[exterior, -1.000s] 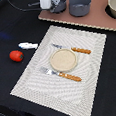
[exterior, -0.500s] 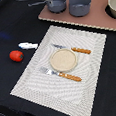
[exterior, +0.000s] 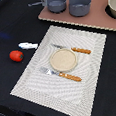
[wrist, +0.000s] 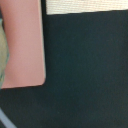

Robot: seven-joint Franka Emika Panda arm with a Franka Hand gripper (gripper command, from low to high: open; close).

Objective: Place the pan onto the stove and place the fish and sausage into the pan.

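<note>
The dark blue-grey pan (exterior: pixel 55 2) stands at the far end of the pinkish stove (exterior: pixel 93 21), on the exterior view's left, with its thin handle (exterior: pixel 35 3) pointing left past the board's edge. The white fish (exterior: pixel 28 45) lies on the dark table, left of the placemat. The red-orange sausage (exterior: pixel 16 55) lies just beside it, nearer the camera. My gripper shows in neither view. The wrist view shows a corner of the stove (wrist: pixel 22 45) over dark table, with no fingers.
A larger grey pot (exterior: pixel 80 5) stands on the stove next to the pan, and another vessel (exterior: pixel 112 6) at the right edge. The striped placemat (exterior: pixel 64 63) holds a beige plate (exterior: pixel 62 59) and two orange-handled cutlery pieces (exterior: pixel 73 50). The placemat's edge shows in the wrist view (wrist: pixel 85 6).
The light grey shape that stood over the pan a second ago has left the top of the exterior view. The pan now shows uncovered. Fish and sausage have not moved.
</note>
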